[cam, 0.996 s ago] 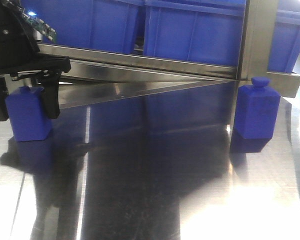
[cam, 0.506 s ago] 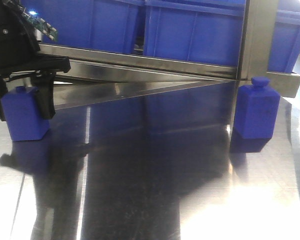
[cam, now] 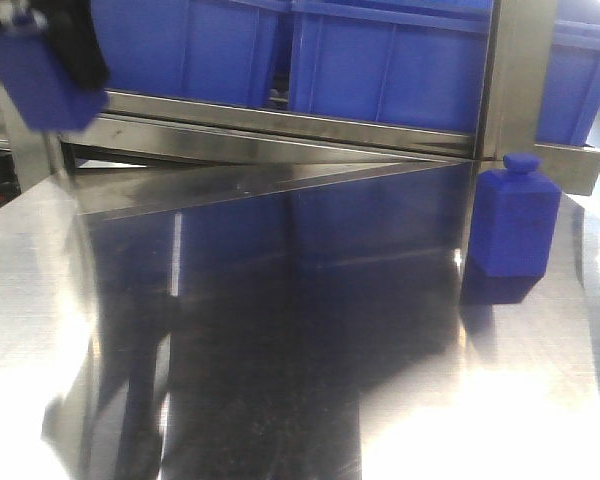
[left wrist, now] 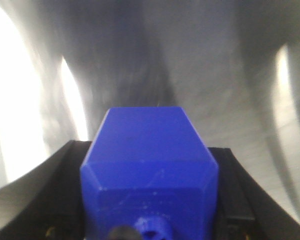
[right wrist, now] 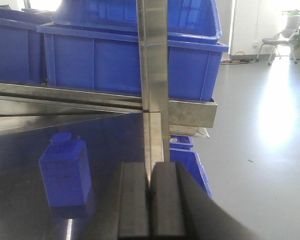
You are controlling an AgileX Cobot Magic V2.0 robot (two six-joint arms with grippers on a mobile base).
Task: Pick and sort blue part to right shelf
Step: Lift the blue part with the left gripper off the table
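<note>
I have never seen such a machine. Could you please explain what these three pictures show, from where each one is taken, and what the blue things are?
This is a robot with two arms. Each arm ends in two black fingers and carries a camera at its wrist. The front picture looks across a shiny steel table toward a shelf holding large blue bins. The left wrist picture looks along the left fingers, which are closed on a blue part shaped like a small bottle. In the front picture it hangs in the air at the upper left. The right wrist picture shows the right fingers pressed together, holding nothing. A second blue part stands upright on the table beside the shelf's steel post.
</note>
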